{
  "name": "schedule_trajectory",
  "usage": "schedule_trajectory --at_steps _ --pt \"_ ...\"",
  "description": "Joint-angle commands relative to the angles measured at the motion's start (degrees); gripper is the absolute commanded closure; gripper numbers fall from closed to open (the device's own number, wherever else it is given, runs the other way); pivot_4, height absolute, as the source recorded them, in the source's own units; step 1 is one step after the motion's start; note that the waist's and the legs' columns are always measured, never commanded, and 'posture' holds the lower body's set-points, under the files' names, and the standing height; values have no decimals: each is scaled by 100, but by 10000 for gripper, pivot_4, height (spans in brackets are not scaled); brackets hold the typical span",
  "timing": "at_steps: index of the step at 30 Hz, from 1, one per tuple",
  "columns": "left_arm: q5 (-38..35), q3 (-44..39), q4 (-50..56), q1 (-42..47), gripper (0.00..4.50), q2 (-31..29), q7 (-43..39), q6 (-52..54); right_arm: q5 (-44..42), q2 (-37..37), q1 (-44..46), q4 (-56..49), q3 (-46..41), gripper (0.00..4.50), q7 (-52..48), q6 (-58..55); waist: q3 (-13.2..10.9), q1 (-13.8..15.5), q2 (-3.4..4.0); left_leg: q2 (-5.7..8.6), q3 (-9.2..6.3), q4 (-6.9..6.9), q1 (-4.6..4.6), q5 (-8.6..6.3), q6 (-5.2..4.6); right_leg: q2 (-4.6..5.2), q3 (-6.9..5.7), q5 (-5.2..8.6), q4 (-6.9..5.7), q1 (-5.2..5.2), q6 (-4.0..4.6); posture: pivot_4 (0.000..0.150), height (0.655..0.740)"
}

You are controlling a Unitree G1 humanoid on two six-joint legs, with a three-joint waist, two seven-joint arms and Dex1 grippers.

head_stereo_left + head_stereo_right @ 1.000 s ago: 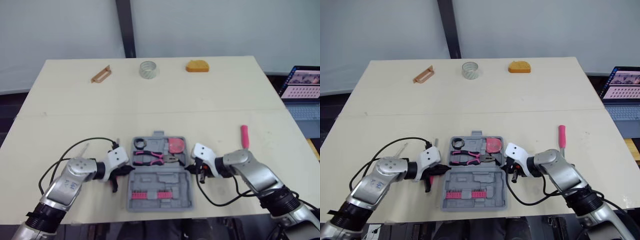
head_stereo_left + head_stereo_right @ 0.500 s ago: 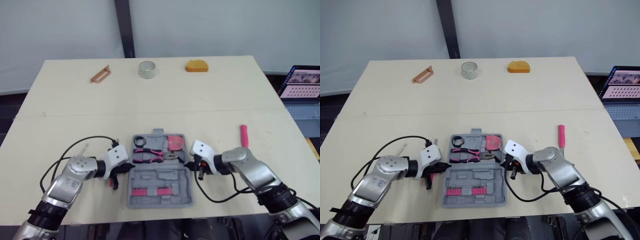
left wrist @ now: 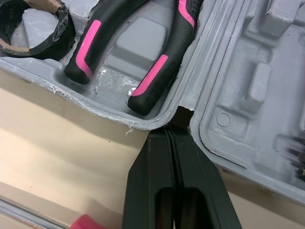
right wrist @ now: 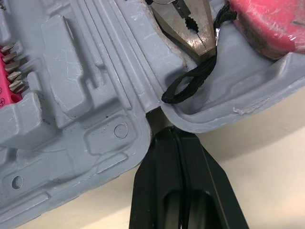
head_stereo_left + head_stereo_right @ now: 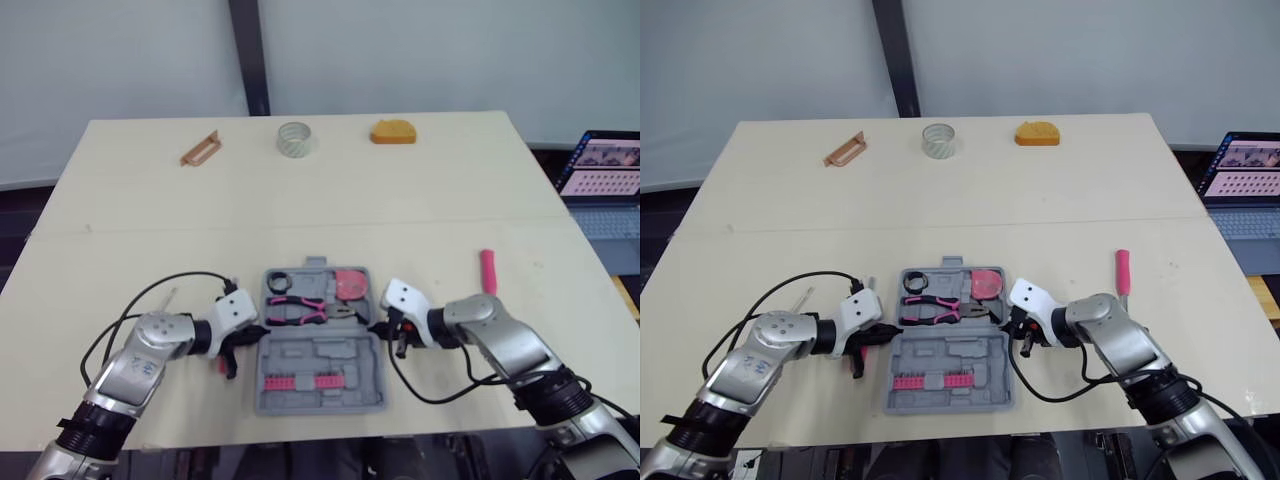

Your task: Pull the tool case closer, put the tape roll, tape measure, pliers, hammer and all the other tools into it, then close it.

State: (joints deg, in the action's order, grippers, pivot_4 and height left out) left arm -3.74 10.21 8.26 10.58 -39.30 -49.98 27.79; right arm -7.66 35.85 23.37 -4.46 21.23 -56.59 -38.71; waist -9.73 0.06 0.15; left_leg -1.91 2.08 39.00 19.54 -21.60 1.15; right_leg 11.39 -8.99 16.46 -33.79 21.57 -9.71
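Grey plastic, lid laid open: the tool case (image 5: 320, 352) sits at the near edge of the surface, with the black tape roll (image 5: 278, 284), pliers (image 5: 300, 311) and pink tape measure (image 5: 351, 288) bedded in its far half. The left hand (image 3: 174, 136) and right hand (image 4: 175, 136) each have their fingers pressed shut, holding nothing, tips wedged at the hinge notch on either side. That's thin purchase: a tip could skid off the rim, or one side could push harder and slew the case. Watch the black cord (image 4: 190, 78) draped over the rim, because folding the lid may pinch it. The hammer (image 5: 489, 271) lies out to the right and the pale roll (image 5: 295, 138) at the far edge, so closing now would strand them.
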Motion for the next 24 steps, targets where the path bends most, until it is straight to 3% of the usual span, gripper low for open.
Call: schedule_trajectory --at_steps 1,24 --pt "-54 92 209 53 45000 100 -39 -178 -71 -140 104 -179 -77 44836 20 142 0 0 0 0 0 0 0 0 0 0 0 0 0 0 0 1500 7400" --pt "-76 108 272 -18 45000 120 -42 -162 -69 -134 26 -327 -42 44836 -34 30 0 -3 0 0 -1 0 0 0 0 0 0 0 0 0 0 1500 7400"
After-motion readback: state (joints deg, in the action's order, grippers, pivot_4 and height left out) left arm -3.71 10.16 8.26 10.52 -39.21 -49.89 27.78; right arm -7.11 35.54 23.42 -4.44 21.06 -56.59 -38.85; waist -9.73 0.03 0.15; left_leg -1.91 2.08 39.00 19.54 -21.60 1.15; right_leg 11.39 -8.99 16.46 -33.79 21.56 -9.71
